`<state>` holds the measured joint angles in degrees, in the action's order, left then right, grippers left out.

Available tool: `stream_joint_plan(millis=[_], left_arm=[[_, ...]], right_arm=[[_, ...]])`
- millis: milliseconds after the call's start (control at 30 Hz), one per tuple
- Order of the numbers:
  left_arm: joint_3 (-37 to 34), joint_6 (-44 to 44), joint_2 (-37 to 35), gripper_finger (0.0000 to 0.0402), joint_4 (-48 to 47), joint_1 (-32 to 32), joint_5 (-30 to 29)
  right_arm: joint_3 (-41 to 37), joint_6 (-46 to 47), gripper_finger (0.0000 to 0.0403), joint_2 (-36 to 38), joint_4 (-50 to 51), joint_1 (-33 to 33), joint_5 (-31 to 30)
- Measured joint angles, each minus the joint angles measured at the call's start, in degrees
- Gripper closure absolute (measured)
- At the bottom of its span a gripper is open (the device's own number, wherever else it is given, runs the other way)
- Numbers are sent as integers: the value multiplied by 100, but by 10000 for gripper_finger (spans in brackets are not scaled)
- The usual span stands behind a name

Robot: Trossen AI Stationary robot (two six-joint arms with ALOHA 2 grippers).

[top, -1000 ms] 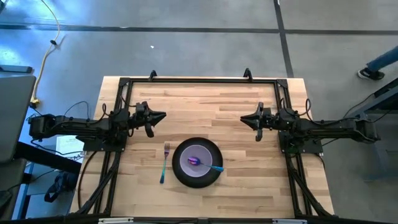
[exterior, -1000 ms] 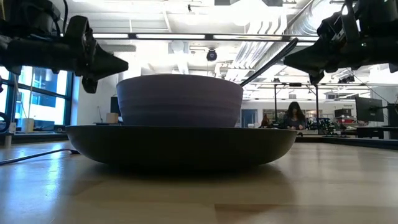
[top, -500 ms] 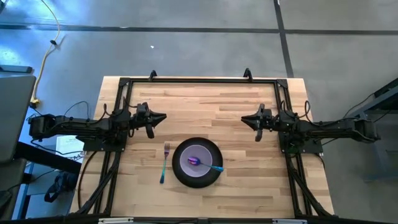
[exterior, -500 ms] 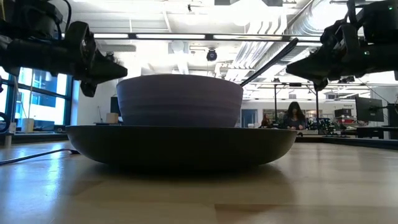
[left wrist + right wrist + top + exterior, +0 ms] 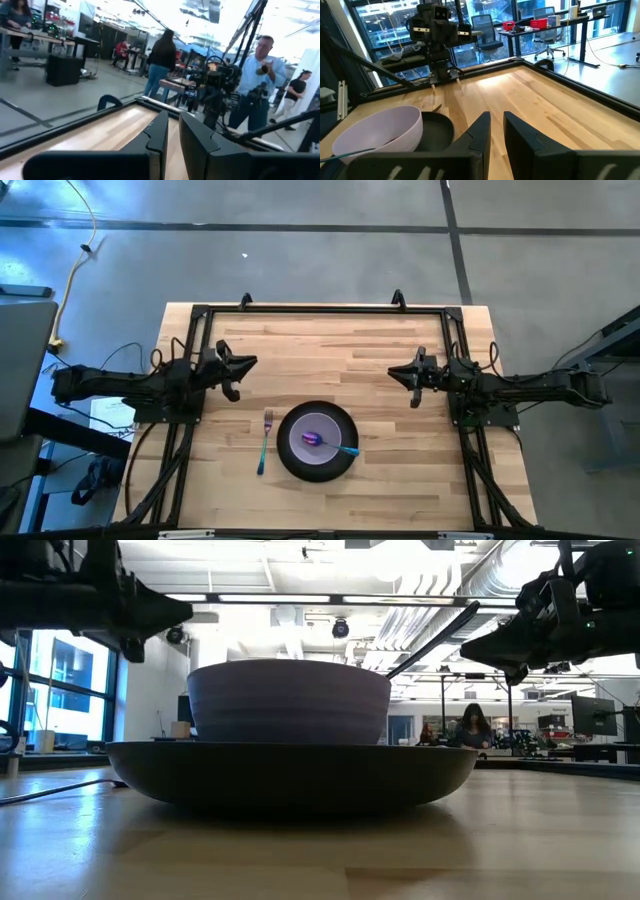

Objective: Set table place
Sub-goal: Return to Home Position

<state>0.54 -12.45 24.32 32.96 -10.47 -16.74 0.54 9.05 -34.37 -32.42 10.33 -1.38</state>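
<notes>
Left gripper point(image 5: 250, 363) is nearly closed, with a thin slit between its fingers point(image 5: 159, 131), empty, hovering over the left side of the table point(image 5: 340, 345). Right gripper point(image 5: 392, 372) is the same, with a slim gap and nothing held, over the right side, facing the left one. Apart from both, the black plate point(image 5: 288, 463) carries the lavender bowl point(image 5: 306, 430). The spoon point(image 5: 340, 447) lies in the bowl with its teal handle over the rim toward the right arm, and the fork point(image 5: 264, 442) lies flat just beside the plate on the left arm's side.
</notes>
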Motion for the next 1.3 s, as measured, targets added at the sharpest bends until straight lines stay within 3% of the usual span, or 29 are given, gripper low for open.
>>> stream_joint_plan(millis=[233,567,1300], left_arm=[[0,175,-1143,364,-969,347,-325],[2,173,-2409,364,-2187,385,-354],[2,5,-2398,364,-2263,375,-354]], right_arm=[[-2,56,359,0,0,0,2],[-4,115,359,0,-155,0,4],[-7,-591,359,0,-482,-81,-11]])
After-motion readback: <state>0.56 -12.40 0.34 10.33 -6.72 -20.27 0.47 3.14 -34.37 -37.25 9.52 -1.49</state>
